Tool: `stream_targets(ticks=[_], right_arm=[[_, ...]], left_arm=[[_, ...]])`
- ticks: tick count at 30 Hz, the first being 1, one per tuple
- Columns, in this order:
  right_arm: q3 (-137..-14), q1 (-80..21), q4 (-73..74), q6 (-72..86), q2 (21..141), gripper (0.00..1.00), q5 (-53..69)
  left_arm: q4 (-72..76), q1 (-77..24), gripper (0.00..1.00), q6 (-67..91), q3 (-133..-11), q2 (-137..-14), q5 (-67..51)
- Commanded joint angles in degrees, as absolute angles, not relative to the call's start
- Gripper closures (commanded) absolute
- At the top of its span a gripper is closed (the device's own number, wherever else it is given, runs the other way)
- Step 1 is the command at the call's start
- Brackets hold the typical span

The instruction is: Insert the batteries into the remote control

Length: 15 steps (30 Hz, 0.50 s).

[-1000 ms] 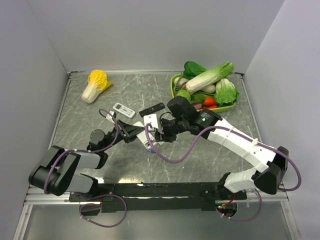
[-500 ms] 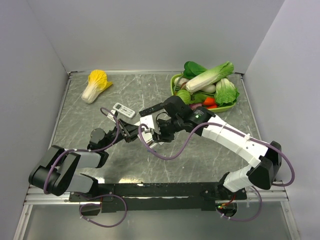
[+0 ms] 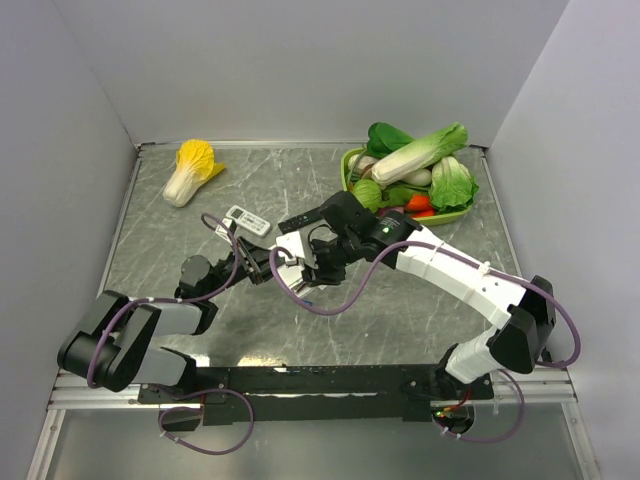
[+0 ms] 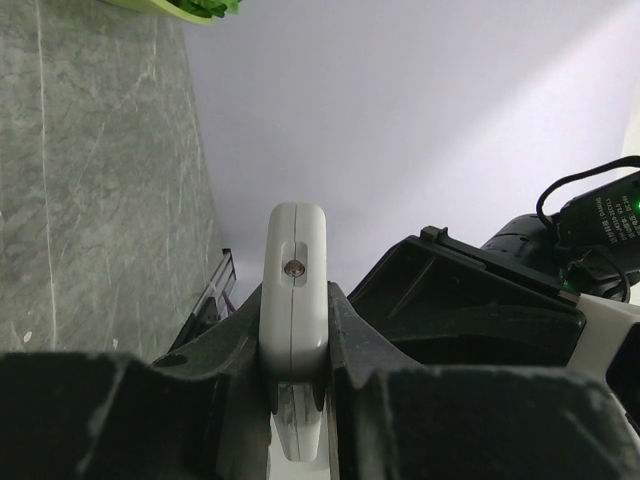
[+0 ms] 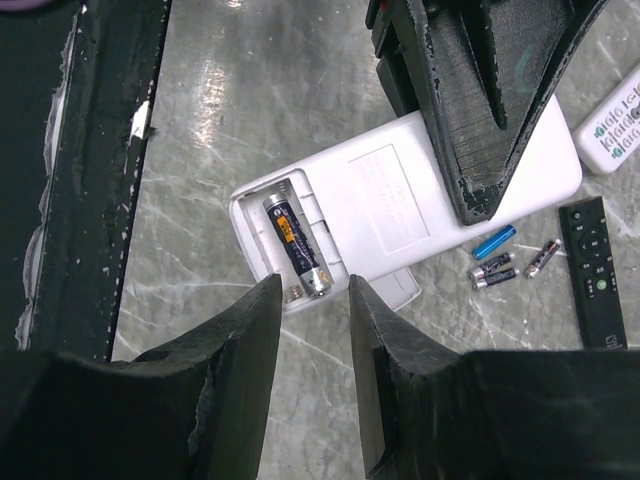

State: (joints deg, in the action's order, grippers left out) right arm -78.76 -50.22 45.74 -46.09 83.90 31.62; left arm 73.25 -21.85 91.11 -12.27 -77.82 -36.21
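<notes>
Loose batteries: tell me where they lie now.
In the right wrist view, the loose batteries lie on the table at the right, between the remote control and the slim black remote.

Remote control (image 5: 385, 200) smooth matt white plastic; table (image 5: 260, 90) polished grey stone (possibly printed laminate).

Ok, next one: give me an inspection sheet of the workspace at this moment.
Surface: grey marbled table.
Job's things: remote control back up, compartment open, one battery in it, not yet fully seated; loose batteries beside it.
Clutter: small white remote, black remote, cabbage, vegetable tray.
Grippers: left gripper clamps the remote control; right gripper open, empty, above the compartment.
Cables: purple cables loop over the table.
Surroundings: plain grey walls; nothing else seen.
</notes>
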Motion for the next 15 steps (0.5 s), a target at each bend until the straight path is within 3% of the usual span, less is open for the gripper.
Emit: stream_targets(ticks=[1,15], right_arm=[[-81.83,-50.10,46.32,-48.07,85.25,0.60,33.66],[-82.71,-50.10,48.69,-49.66,85.78,0.84,32.61]], left_arm=[[106.61,-22.15,0.99,90.70,-14.59,-77.78,-37.62],[106.70,-22.15,0.99,90.79,-15.56,-79.01,-37.97]])
